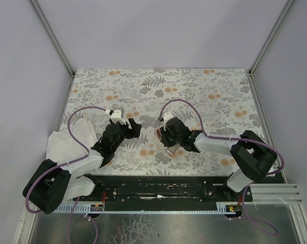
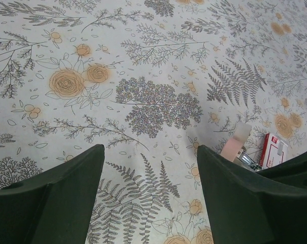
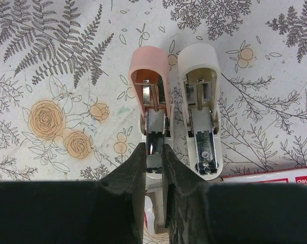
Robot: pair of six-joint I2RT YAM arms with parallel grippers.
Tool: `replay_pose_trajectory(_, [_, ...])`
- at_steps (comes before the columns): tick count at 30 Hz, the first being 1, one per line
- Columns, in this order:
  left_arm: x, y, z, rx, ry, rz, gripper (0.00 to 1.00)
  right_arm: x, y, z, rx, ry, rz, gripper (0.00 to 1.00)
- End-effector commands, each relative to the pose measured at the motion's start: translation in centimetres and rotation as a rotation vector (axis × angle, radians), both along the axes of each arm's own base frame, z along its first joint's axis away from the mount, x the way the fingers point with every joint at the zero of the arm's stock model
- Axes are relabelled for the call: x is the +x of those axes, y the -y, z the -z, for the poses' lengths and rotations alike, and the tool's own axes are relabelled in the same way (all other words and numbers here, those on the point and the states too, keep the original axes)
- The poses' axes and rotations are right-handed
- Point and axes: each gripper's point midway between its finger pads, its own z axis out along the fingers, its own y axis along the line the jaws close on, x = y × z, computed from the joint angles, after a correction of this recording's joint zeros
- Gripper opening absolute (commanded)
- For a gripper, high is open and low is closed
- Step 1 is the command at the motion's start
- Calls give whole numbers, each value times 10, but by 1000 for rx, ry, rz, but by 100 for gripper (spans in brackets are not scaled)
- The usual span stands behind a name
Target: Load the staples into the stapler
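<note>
Two staplers lie opened on the floral table, a pink one (image 3: 149, 71) and a white one (image 3: 202, 76) side by side. My right gripper (image 3: 154, 152) stands over the pink stapler's metal channel, its jaws nearly together on a narrow shiny strip, the staples, in that channel. The red staple box (image 3: 275, 178) lies just right of the staplers, half hidden by my fingers. From above, the right gripper (image 1: 170, 142) covers most of the staplers (image 1: 172, 150). My left gripper (image 2: 149, 173) hangs open and empty over bare table, with the staplers (image 2: 236, 142) and box (image 2: 273, 150) to its right.
A crumpled white cloth (image 1: 67, 140) lies at the table's left edge beside the left arm. Purple cables loop above both arms. Grey walls with metal posts close in the table on three sides.
</note>
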Motion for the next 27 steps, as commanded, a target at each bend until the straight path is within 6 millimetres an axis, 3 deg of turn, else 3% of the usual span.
replay_pose_trajectory(1, [8, 3, -15, -6, 46, -2, 73, 12, -10, -12, 25, 52, 20, 20])
replay_pose_trajectory(16, [8, 3, -13, -5, 39, -3, 73, 9, -6, -2, -39, 56, 7, 21])
replay_pose_trajectory(19, [8, 4, -13, -4, 37, -2, 73, 8, -7, -3, -36, 54, 1, 27])
replay_pose_trajectory(22, [9, 3, -13, -4, 36, -3, 73, 8, -10, -8, -28, 56, 0, 39])
replay_pose_trajectory(27, [8, 2, -14, -5, 40, -7, 73, 9, -13, -31, 1, 79, -7, 53])
